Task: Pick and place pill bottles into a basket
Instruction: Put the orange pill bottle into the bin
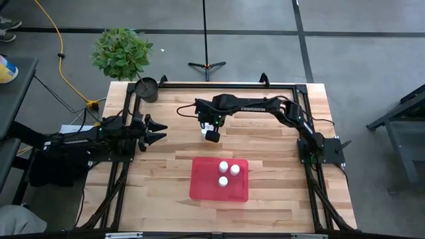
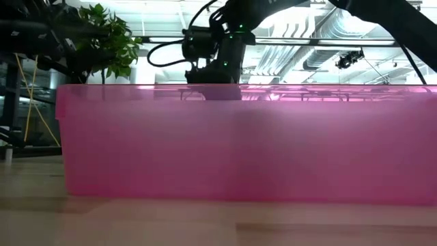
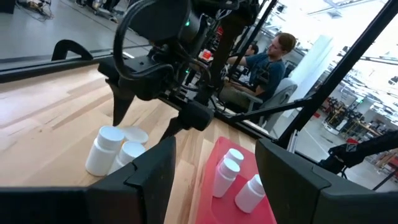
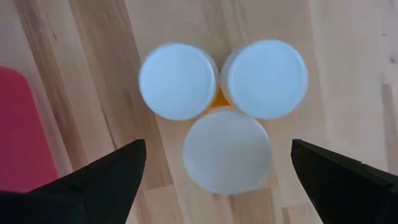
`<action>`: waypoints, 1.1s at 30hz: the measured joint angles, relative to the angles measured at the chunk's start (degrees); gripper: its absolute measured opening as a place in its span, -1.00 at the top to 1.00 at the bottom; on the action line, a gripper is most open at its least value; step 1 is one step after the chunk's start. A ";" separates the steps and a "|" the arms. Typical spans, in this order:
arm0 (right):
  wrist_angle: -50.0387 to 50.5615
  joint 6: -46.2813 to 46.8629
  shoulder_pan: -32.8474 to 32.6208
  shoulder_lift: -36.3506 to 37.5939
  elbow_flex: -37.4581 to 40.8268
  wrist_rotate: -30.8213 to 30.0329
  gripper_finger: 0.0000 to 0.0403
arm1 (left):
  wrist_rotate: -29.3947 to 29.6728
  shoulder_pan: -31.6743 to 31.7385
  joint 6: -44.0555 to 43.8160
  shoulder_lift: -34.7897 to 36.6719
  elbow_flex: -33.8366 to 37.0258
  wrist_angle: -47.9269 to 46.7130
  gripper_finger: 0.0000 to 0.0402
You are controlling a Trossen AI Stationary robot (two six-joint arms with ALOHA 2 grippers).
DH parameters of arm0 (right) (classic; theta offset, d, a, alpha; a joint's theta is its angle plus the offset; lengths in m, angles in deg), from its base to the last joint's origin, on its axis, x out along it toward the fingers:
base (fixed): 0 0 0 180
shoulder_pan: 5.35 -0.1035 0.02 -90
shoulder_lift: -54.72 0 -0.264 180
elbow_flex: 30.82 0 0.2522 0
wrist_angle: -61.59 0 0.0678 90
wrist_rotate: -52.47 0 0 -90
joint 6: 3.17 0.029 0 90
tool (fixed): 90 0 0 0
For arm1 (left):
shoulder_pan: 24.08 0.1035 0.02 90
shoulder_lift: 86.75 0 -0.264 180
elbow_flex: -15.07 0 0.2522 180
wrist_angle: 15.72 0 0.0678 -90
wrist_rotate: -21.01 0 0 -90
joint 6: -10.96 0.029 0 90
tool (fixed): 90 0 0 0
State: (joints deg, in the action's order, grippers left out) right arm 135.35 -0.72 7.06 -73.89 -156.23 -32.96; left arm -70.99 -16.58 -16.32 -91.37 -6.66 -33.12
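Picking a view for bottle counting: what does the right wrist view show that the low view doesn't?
Right wrist only: three white caps clustered on the wood, seen from above between the open right gripper fingers. Low only: the red tray's long wall filling the frame, the plant, the room's ceiling. Both: the tray, just a red edge in the wrist view.

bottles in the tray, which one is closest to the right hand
The bottle nearest the tray's top edge in the high view; the other two lie farther from the right hand.
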 joint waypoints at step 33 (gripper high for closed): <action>-1.70 0.07 0.74 -3.88 0.00 2.06 -0.69 | 0.09 -0.01 0.39 -0.01 0.00 -0.87 -0.26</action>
State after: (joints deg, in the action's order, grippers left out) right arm 133.65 -0.65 7.80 -77.76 -156.23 -30.90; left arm -70.90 -16.59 -15.93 -91.38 -6.66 -34.00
